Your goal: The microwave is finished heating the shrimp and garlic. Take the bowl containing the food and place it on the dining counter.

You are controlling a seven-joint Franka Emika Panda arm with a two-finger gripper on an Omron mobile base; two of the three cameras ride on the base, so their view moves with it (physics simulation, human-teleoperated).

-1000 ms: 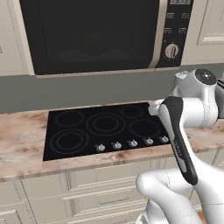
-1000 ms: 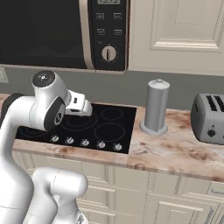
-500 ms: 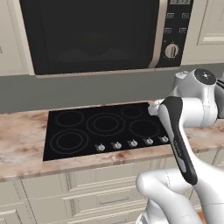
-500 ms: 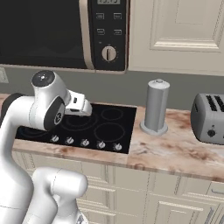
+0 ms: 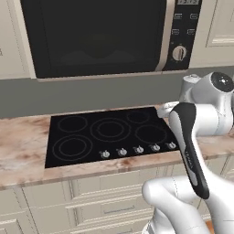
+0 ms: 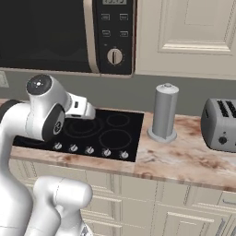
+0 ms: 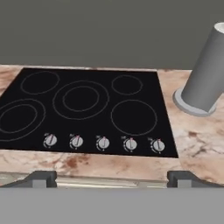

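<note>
The microwave (image 5: 96,36) is built into the wall above the black cooktop (image 7: 83,109), and its dark glass door is shut. The bowl is judged to be kept behind that door, because nothing can be made out through the glass. The gripper (image 7: 111,178) is held low over the front edge of the countertop (image 7: 109,164), pointed at the cooktop. Its two tips are spread wide apart and nothing is held between them. The microwave is well above the gripper. A tall grey cylinder (image 6: 164,112) is stood beside the cooktop, and a toaster (image 6: 220,124) is set farther right.
</note>
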